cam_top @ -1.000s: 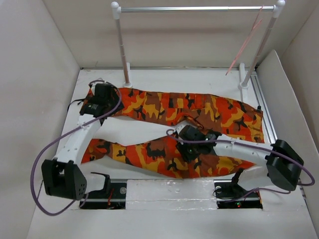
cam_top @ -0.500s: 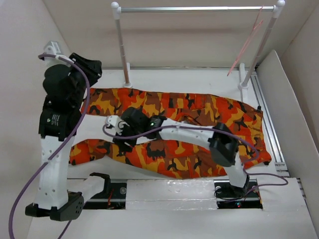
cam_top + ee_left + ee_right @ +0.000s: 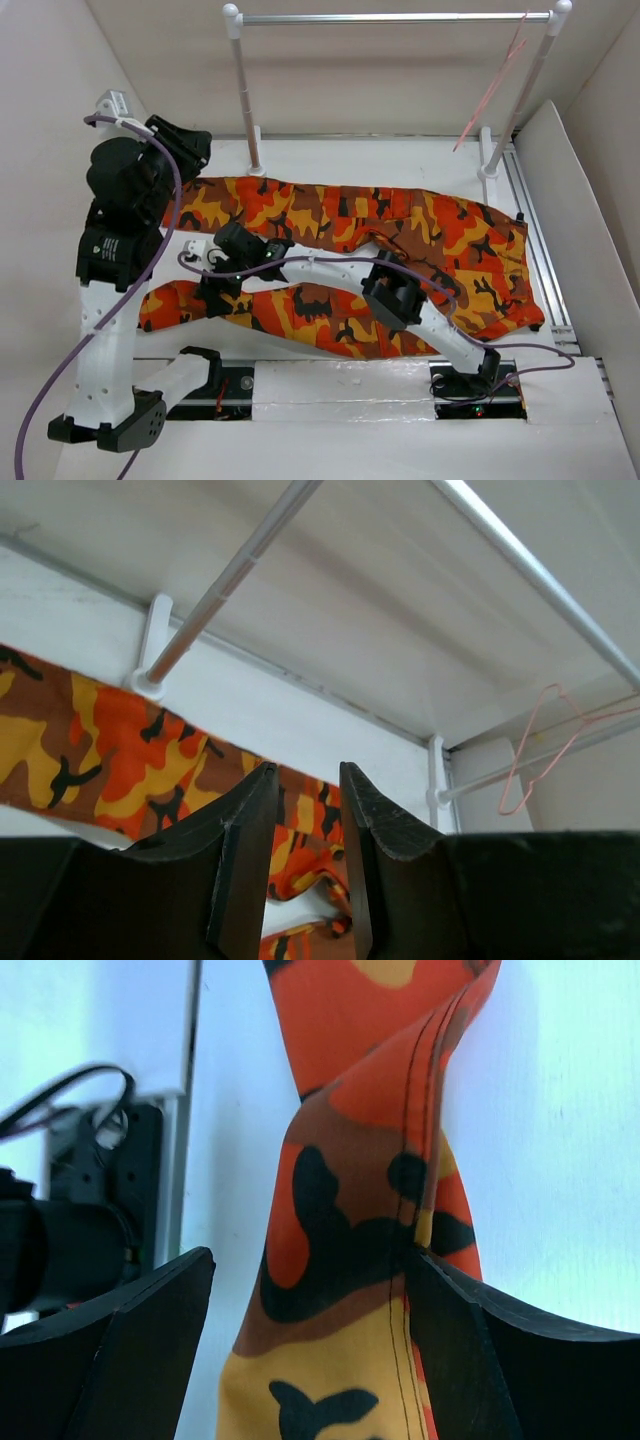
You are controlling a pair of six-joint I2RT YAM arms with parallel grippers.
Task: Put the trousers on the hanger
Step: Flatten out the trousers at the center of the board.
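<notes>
Orange-and-black camouflage cloth trousers lie left-to-right on the white tabletop. The right fingers, spread, straddle the near leg's left end (the nearer arm); the left fingers hover high, narrowly parted, empty. The thin pale-pink wire hanger hangs far right.

arms white | joints black | cables purple | left end effector black

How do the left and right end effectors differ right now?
The left end effector is raised high and faces the rail; the right end effector sits low over the near leg of the trousers. The left end effector's fingers leave only a narrow gap; the right end effector's are spread wide, with cloth showing between them. Neither one is clamped on anything.
</notes>
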